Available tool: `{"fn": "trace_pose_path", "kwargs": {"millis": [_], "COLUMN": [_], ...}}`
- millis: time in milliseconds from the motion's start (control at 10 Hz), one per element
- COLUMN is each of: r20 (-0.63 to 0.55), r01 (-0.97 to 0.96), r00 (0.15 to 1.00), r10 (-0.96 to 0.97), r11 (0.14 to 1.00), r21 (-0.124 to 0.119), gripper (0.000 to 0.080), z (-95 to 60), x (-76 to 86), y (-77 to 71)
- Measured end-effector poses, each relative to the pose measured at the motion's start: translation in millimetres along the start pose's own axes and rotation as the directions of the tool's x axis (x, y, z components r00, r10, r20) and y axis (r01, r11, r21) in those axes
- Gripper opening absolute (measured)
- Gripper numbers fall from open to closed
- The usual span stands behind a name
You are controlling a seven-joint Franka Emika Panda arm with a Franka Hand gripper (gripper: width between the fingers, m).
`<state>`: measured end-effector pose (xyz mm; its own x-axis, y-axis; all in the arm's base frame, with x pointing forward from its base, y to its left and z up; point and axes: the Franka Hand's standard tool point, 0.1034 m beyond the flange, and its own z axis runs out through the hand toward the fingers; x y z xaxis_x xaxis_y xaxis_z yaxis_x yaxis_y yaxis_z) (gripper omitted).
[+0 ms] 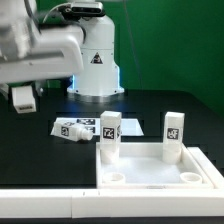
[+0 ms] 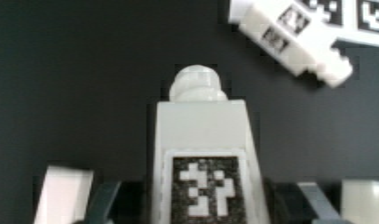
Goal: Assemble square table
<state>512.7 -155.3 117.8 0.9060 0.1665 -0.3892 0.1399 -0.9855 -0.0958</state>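
Over the black table [image 1: 140,108], jaws grip a white leg [image 2: 204,130].

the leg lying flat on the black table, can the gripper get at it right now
probably not yet: the lying leg sits in the open with nothing over it, but the gripper looks already closed on a second leg

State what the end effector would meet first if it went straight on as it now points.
Likely the bare black table, touched first by the peg end of the held leg in the end effector. The lying leg sits off that line, though depth is unclear.
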Motion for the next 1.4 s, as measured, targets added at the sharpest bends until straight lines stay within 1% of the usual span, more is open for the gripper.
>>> {"fn": "trace_pose_path", "kwargs": {"millis": [100,200,300,400,500,600,700,800,900,1000,1100,1200,1300,1400], "r20": [-0.027,-0.088,-0.155,-0.207,-0.299,-0.375,-0.447,-0.468,-0.522,-0.554,-0.571,-0.587,-0.614,-0.611], "r01": [-0.002,-0.003,-0.014,-0.026,-0.021,-0.024,-0.050,-0.053,-0.063,-0.079,-0.144,-0.160,-0.157,-0.157], "r00": [1.000,0.996,0.988,0.978,0.954,0.927,0.894,0.883,0.852,0.832,0.815,0.800,0.781,0.783], "r10": [0.002,0.002,0.010,0.026,0.019,0.013,0.032,0.026,0.018,0.021,0.096,0.122,0.115,0.114], "r11": [1.000,1.000,1.000,1.000,1.000,0.999,0.998,0.998,0.996,0.994,0.989,0.987,0.987,0.987], "r21": [-0.003,-0.016,-0.022,0.004,-0.002,-0.024,-0.030,-0.044,-0.068,-0.081,-0.039,-0.014,-0.015,-0.017], "gripper": [0.0284,0.0284,0.0284,0.0284,0.0284,0.0284,0.0284,0.0284,0.0284,0.0284,0.0284,0.0284,0.0284,0.0284], "z": [2.2,-0.5,-4.1,-19.1,-40.4,-53.7,-50.7,-46.8,-49.5,-47.0,-44.4,-51.1,-58.9,-60.4], "x": [-3.2,2.2,5.9,17.4,33.3,38.7,31.8,28.4,32.0,31.5,38.0,55.8,70.9,73.6], "y": [0.7,4.0,2.3,-14.1,-27.8,-35.8,-33.6,-29.2,-23.4,-23.1,-40.8,-74.4,-95.6,-102.4]}}
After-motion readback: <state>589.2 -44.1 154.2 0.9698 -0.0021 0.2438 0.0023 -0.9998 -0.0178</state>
